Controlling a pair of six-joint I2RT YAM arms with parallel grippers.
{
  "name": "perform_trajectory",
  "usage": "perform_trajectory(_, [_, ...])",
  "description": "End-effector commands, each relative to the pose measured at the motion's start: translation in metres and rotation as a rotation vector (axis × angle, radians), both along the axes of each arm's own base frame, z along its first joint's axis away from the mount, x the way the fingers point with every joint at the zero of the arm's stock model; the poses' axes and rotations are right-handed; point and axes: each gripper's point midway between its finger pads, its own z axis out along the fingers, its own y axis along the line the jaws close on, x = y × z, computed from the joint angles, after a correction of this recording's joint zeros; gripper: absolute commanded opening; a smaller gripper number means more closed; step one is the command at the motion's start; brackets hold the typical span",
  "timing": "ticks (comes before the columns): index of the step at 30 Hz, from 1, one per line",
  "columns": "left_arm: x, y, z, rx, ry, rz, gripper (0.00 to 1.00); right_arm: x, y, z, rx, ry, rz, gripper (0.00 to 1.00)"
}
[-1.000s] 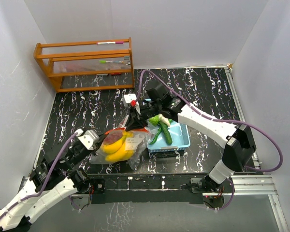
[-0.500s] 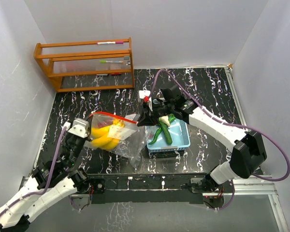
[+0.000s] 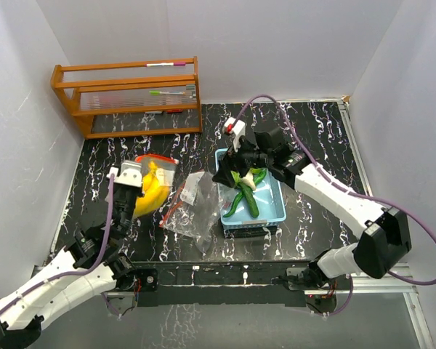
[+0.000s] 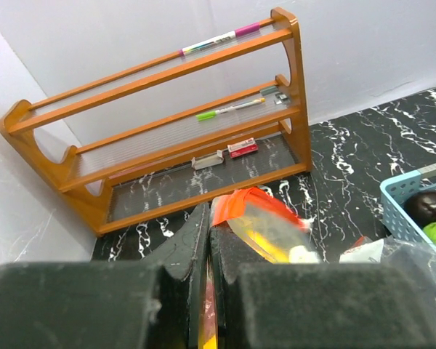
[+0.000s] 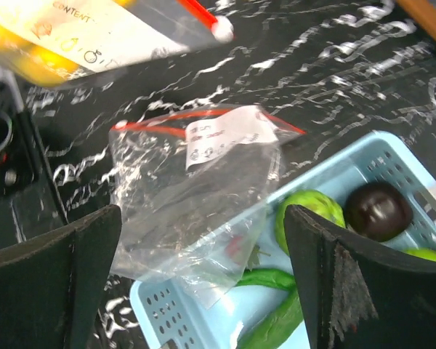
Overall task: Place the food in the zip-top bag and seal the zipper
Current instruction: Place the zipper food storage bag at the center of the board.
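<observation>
The zip-top bag (image 3: 195, 216) (image 5: 182, 211) lies flat and empty on the black table, one corner draped over the blue basket (image 3: 276, 212) (image 5: 160, 313). Its red zipper (image 5: 156, 121) runs along the left edge. The food sits in the basket: a lime-green ball (image 5: 310, 209), a dark purple ball (image 5: 378, 210) and a long green pepper (image 3: 244, 200) (image 5: 276, 323). My right gripper (image 3: 230, 174) (image 5: 203, 225) hangs open above the basket's left end, holding nothing. My left gripper (image 3: 139, 190) (image 4: 207, 243) is shut on the mouth of another clear bag (image 3: 154, 187) (image 4: 272, 227) with yellow pieces inside, lifted at the left.
A wooden rack (image 3: 127, 94) (image 4: 167, 138) with pens stands at the back left against the wall. White walls close in the table on three sides. The lifted bag's label (image 5: 94, 33) shows at the top of the right wrist view.
My right gripper has opened, let go of the bags and pulled back right over the basket. My left arm has carried the yellow-filled bag left and up. The empty bag stays on the table.
</observation>
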Motion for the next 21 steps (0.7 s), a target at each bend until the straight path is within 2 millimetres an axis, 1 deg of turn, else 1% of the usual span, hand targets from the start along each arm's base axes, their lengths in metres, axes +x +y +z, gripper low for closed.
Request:
perform_trajectory(1, [0.003, 0.011, 0.046, -0.081, -0.111, 0.069, 0.00, 0.032, -0.022, 0.055, 0.124, -0.046, -0.327, 0.99])
perform_trajectory(3, [0.008, 0.013, 0.044, -0.056, -0.117, 0.117, 0.00, 0.032, -0.029, 0.053, 0.143, -0.022, -0.389, 0.98])
perform_trajectory(7, [0.017, 0.024, 0.037, -0.024, -0.116, 0.251, 0.00, 0.024, -0.036, 0.037, 0.116, 0.048, -0.416, 0.99])
perform_trajectory(9, [0.022, 0.024, 0.025, -0.050, -0.097, 0.283, 0.25, 0.015, -0.036, 0.028, 0.100, 0.098, -0.404, 0.98])
perform_trajectory(10, [0.026, 0.020, 0.014, -0.042, -0.066, 0.276, 0.40, 0.009, -0.034, 0.025, 0.101, 0.118, -0.386, 0.98])
perform_trajectory(11, [0.030, 0.016, 0.005, -0.051, -0.032, 0.272, 0.72, 0.005, -0.034, 0.021, 0.104, 0.138, -0.379, 0.98])
perform_trajectory(12, [0.034, 0.014, -0.005, -0.062, 0.009, 0.277, 0.91, 0.002, -0.035, 0.017, 0.105, 0.156, -0.386, 0.98])
perform_trajectory(13, [0.037, 0.014, -0.013, -0.064, 0.046, 0.288, 0.97, 0.001, -0.037, 0.013, 0.103, 0.167, -0.397, 0.98])
perform_trajectory(15, [0.043, 0.019, -0.023, -0.085, 0.100, 0.313, 0.97, -0.002, -0.041, 0.001, 0.089, 0.193, -0.418, 0.98])
perform_trajectory(18, [0.048, 0.022, -0.028, -0.108, 0.146, 0.305, 0.97, -0.008, -0.040, -0.013, 0.087, 0.240, -0.413, 0.97])
perform_trajectory(21, [0.048, 0.020, -0.024, -0.145, 0.142, 0.266, 0.97, -0.014, -0.032, -0.024, 0.100, 0.284, -0.385, 0.94])
